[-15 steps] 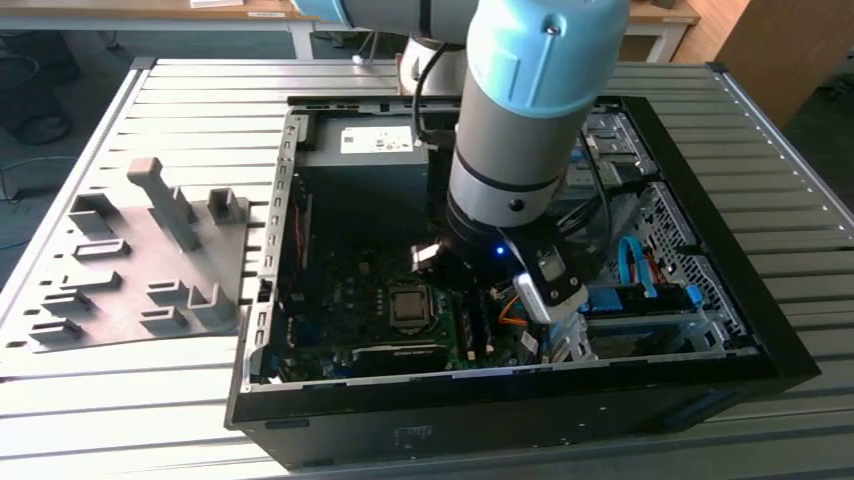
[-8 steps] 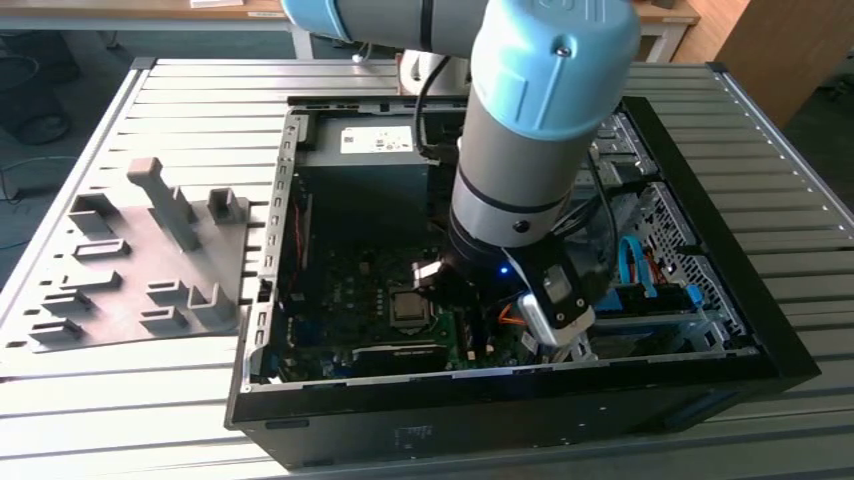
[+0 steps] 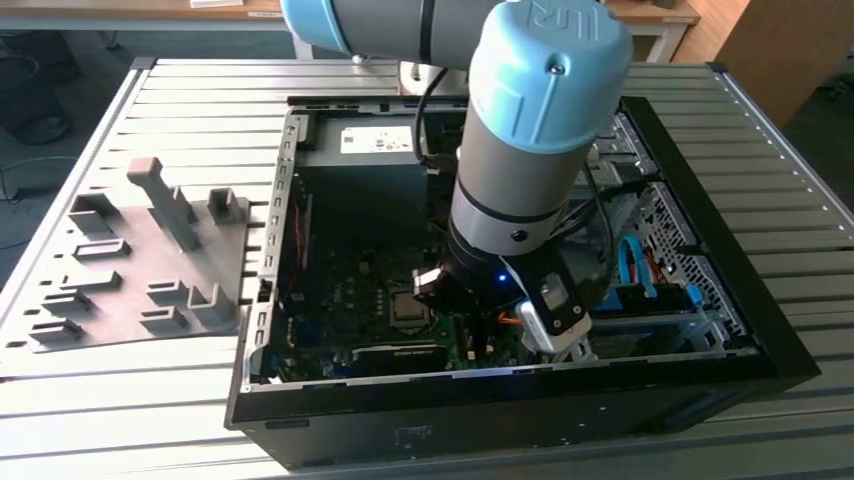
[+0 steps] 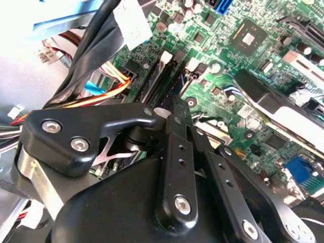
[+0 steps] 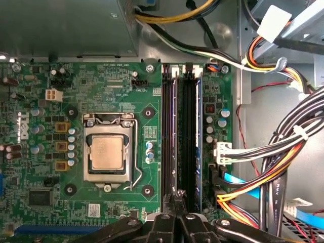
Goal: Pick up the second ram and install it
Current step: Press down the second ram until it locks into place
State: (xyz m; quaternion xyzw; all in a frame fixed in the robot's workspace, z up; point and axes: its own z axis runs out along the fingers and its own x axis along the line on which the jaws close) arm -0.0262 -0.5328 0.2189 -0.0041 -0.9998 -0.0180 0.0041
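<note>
Memory slots (image 5: 183,136) ran in a row beside the processor socket (image 5: 108,150) on the green motherboard (image 5: 45,167), and the gripper (image 5: 177,195) hung just over their near end in the first wrist view. Its jaws looked pressed together, tips meeting at a narrow point above the slots, with nothing pinched between them. The second ram (image 5: 199,139) stood edge-up in the outer slot on the cable side: a thin, long strip showing a dark blue edge, seemingly seated, though the steep angle made that hard to confirm. A darker strip (image 5: 171,136) sat in a slot nearer the socket. In the exterior view the arm (image 3: 534,150) reached down into the open computer case (image 3: 334,430), which rested on the ribbed metal desk (image 3: 134,420) beside a grey holder tray (image 3: 134,270). Bundled cables (image 5: 283,152) crowded the case wall beside the slots.
</note>
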